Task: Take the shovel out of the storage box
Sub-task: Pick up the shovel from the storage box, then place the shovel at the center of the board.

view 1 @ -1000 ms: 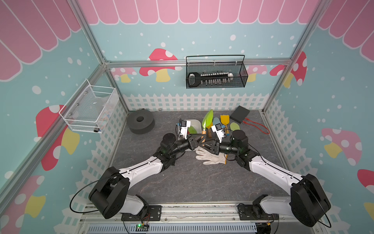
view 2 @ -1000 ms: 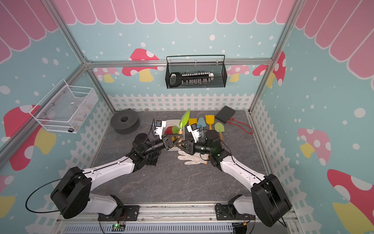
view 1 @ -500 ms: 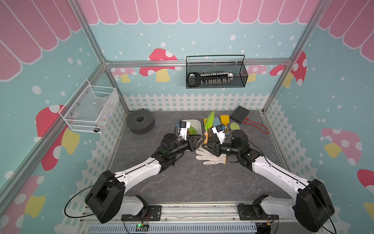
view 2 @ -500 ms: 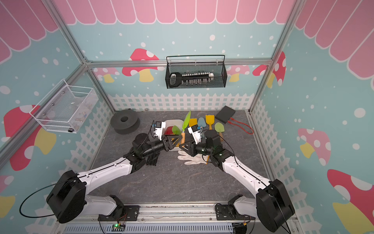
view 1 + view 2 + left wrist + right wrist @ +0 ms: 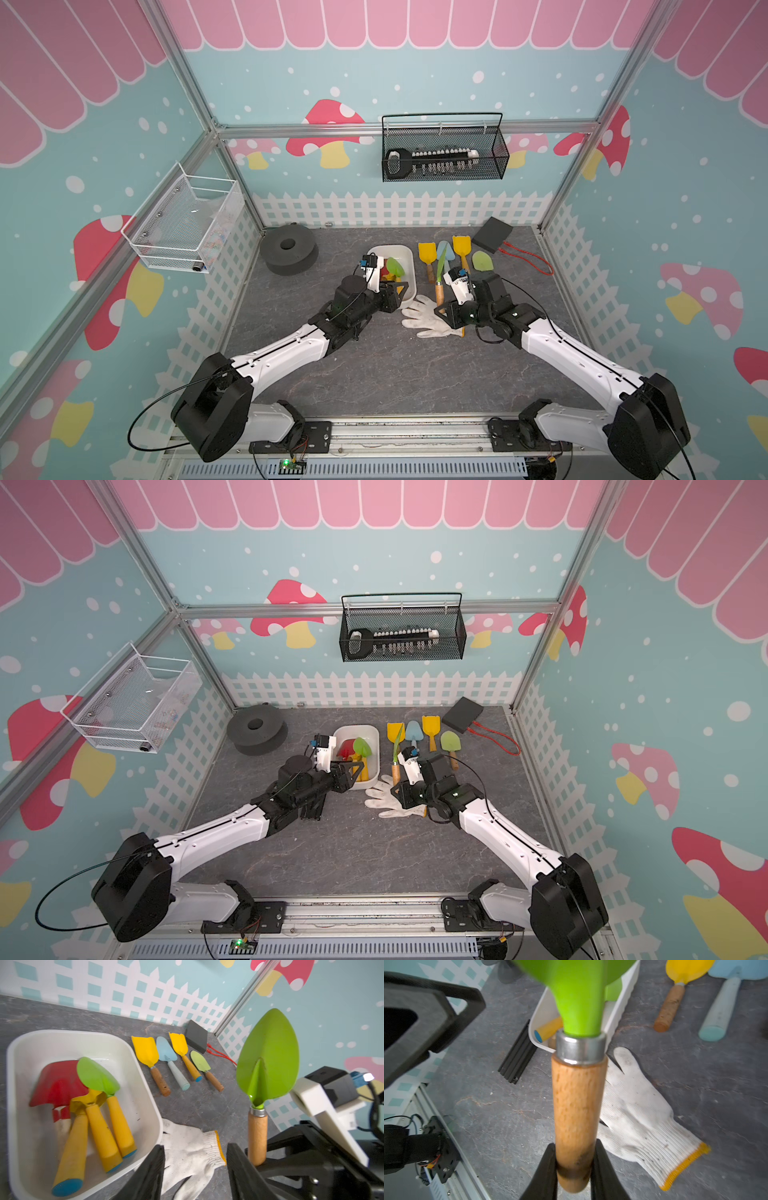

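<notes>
Left end effector (image 5: pixel 195 1150) now open, away from green shovel (image 5: pixel 268 1055).

On the grey stone-look bench (image 5: pixel 395 374), the white plastic storage box (image 5: pixel 392 252) holds a pile of yellow-handled toy garden tools (image 5: pixel 101 1136). A row of four small shovels (image 5: pixel 166 1052) lies right of the box, and a white knit glove (image 5: pixel 424 320) lies just before its right front corner. The green-bladed, wooden-handled shovel (image 5: pixel 268 1057) stands upright in the right tool (image 5: pixel 575 1153), right of the box. A black foam ring (image 5: pixel 291 266) sits left of the box and behind it, with a flat black case (image 5: pixel 492 240) far right behind.
</notes>
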